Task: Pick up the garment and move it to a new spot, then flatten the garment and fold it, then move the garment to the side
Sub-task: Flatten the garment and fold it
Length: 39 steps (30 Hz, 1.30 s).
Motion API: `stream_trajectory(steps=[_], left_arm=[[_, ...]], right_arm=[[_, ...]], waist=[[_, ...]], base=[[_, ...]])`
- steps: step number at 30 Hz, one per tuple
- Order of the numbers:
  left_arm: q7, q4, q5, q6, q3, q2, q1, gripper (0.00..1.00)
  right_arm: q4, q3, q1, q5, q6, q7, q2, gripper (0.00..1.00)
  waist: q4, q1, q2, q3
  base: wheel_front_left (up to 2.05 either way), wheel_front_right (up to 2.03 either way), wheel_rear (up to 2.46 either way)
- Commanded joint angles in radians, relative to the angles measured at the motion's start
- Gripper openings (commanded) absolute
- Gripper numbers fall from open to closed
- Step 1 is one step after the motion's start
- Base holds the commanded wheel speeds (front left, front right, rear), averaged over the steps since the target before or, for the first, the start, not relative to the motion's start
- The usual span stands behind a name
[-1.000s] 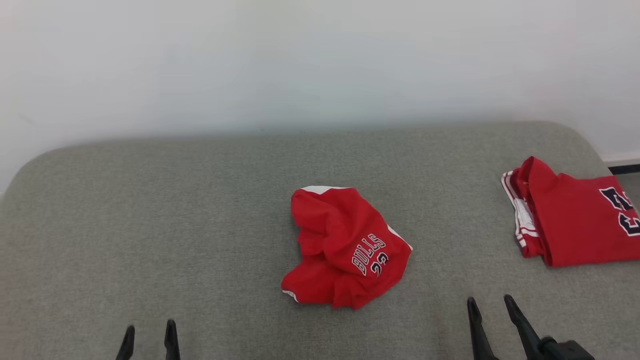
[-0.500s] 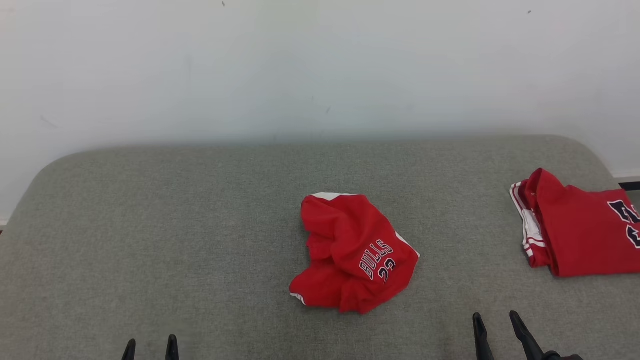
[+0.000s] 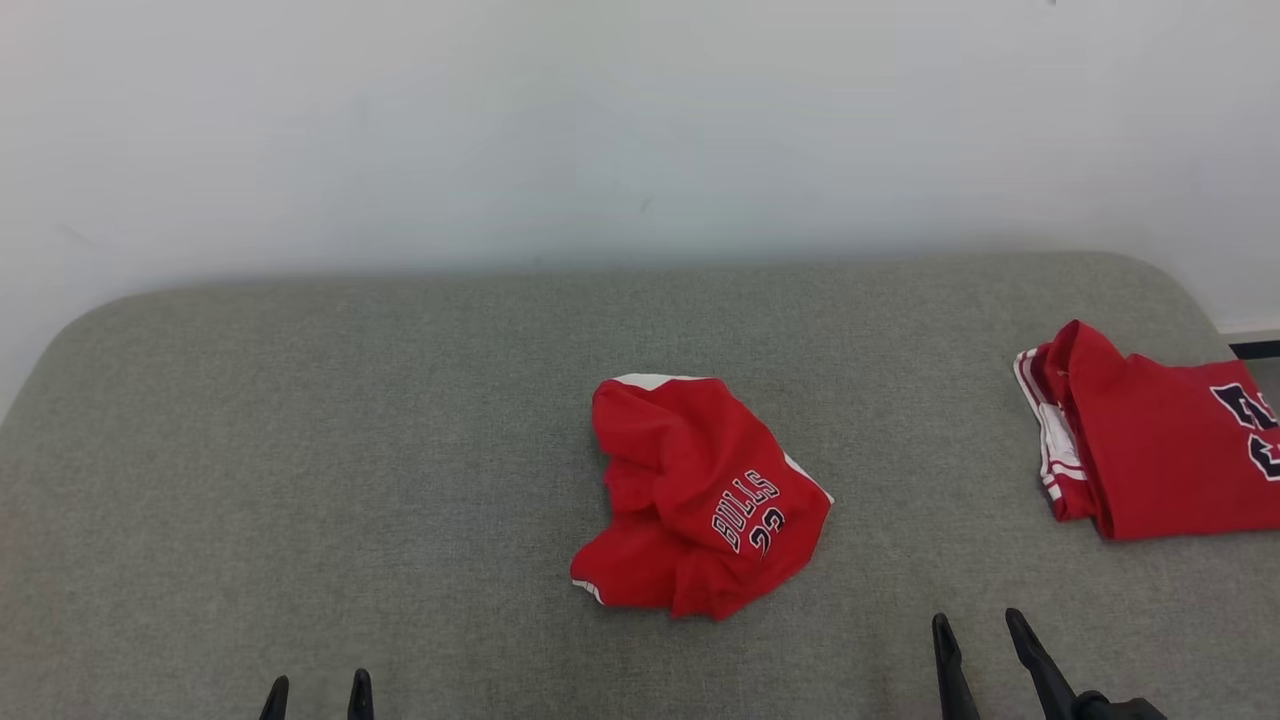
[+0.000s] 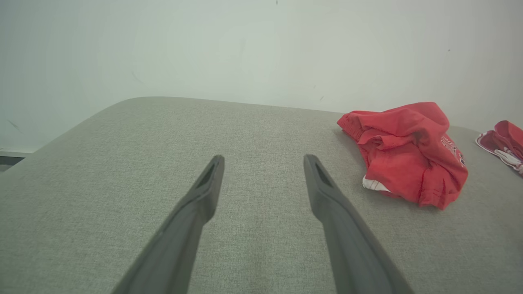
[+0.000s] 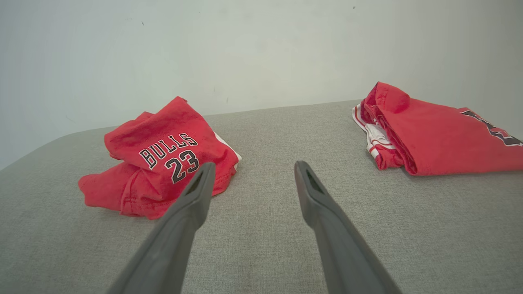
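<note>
My head camera has tipped a little, so the whole picture sits higher than before; my left gripper has also shifted slightly to the right. Head view: the crumpled red cloth garment (image 3: 700, 500) with BULLS 23 on it lies in the middle of the grey fabric cushion (image 3: 300, 450), well apart from a folded red jersey (image 3: 1160, 450) at the right. Left wrist view: my left gripper (image 4: 263, 163) is wide open and holds nothing, with the garment (image 4: 408, 159) off to the right. Right wrist view: my right gripper (image 5: 254, 167) is wide open and empty, with the garment (image 5: 163, 159) just past its left finger.
</note>
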Motion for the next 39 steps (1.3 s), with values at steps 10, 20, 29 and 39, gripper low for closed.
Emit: stream_trajectory(steps=[10, 20, 29, 39], left_arm=[[0.197, 0.151, -0.104, 0.009, -0.027, 0.016, -0.238, 1.00], [0.701, 0.319, -0.174, 0.104, -0.034, 0.021, -0.744, 1.00], [0.981, 0.507, -0.140, 0.197, -0.047, 0.104, -1.030, 1.00], [1.135, 0.595, -0.092, 0.237, -0.079, 0.185, -1.081, 1.00]], right_arm=[[-0.013, 0.022, -0.037, -0.006, -0.002, 0.004, 0.000, 1.00], [-0.027, 0.083, -0.108, 0.021, -0.002, 0.003, 0.000, 1.00], [-0.022, 0.162, -0.191, 0.069, -0.002, -0.008, 0.001, 1.00], [-0.036, 0.160, -0.198, 0.091, -0.002, -0.010, 0.001, 1.00]], waist=[[-0.067, 0.0001, 0.0000, 0.045], [-0.252, 0.0001, 0.0000, 0.194], [-0.440, 0.0001, 0.0000, 0.368], [-0.463, 0.0001, 0.0000, 0.410]], base=[[0.00, 0.00, 0.00], [0.00, 0.00, 0.00], [0.00, 0.00, 0.00], [0.00, 0.00, 0.00]])
